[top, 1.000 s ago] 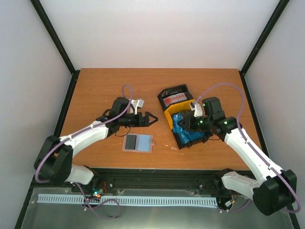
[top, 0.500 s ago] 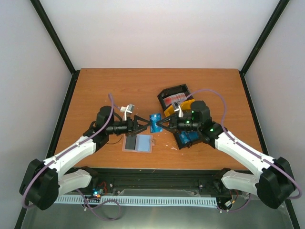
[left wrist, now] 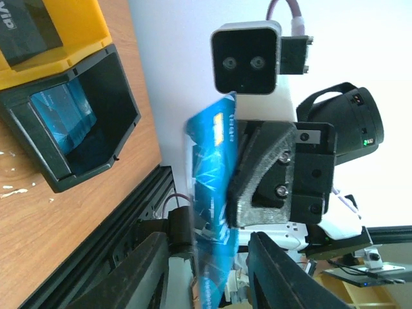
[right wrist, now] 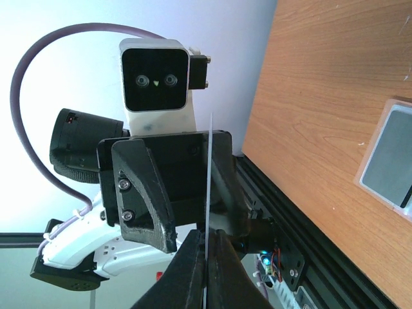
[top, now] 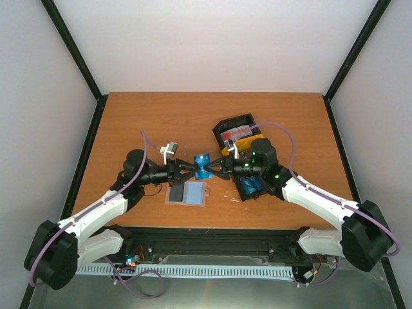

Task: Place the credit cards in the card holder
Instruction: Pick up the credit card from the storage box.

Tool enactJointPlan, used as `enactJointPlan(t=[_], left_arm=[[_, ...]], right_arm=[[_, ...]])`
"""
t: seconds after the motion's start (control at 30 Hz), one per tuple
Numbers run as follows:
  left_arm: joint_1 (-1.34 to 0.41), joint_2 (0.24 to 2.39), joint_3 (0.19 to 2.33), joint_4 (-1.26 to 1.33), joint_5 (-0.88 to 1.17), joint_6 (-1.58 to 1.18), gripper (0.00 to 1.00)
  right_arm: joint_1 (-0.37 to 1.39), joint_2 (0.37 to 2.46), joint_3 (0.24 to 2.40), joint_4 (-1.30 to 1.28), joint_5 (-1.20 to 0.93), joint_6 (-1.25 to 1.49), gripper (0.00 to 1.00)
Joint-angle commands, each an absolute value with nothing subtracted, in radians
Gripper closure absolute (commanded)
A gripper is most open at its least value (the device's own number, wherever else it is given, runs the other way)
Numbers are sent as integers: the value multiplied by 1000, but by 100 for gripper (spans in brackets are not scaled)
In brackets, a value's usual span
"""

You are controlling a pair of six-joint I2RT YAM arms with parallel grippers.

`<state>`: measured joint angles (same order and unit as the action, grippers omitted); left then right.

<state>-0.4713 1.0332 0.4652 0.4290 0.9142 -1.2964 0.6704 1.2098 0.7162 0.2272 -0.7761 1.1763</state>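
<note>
The left arm (top: 96,209) and right arm (top: 315,196) share white links, black joints and black bases at 7 and 5 o'clock, purple cables (left wrist: 283,8) looping from the wrists, green lights (top: 278,172) at 3 o'clock, and black screw-studded fingers (right wrist: 145,193) beneath a white, black-faced two-lens camera (right wrist: 156,77).

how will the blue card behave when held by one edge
Probably fairly stiff: the blue credit card looks flat though the right end effector pinches only one edge in mid-air. Likely light: edge-on in the right wrist view it is a thin line. Its smooth printed face may slip.
</note>
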Motion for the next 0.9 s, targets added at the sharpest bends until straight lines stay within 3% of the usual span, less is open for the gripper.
enactJointPlan(t=[0.0,0.13,0.27,0.37,0.5,0.53,0.7,0.87], left_arm=[[-468,1042,461,552,943,-1356,67],[-468,1053,460,569,950,-1362,77],[-467,1062,461,545,933,-1330,99],[-460,1060,491,440,901,-1249,99],[-448,1035,585,56,780,-986,99],[-447,1029,612,-49,706,-918,99],[-442,984,636,-408,453,-727,99],[-436,1007,593,-506,370,-705,99]], right_arm=[[681,1234,700,313,-803,1202,97],[682,1242,698,311,-805,1195,97],[682,1249,696,288,-809,1186,94],[682,1233,696,216,-781,1145,79],[682,1210,717,45,-697,1055,52],[683,1212,723,7,-675,1032,50],[736,1254,738,-131,-519,969,49],[885,1430,864,-254,-352,937,61]])
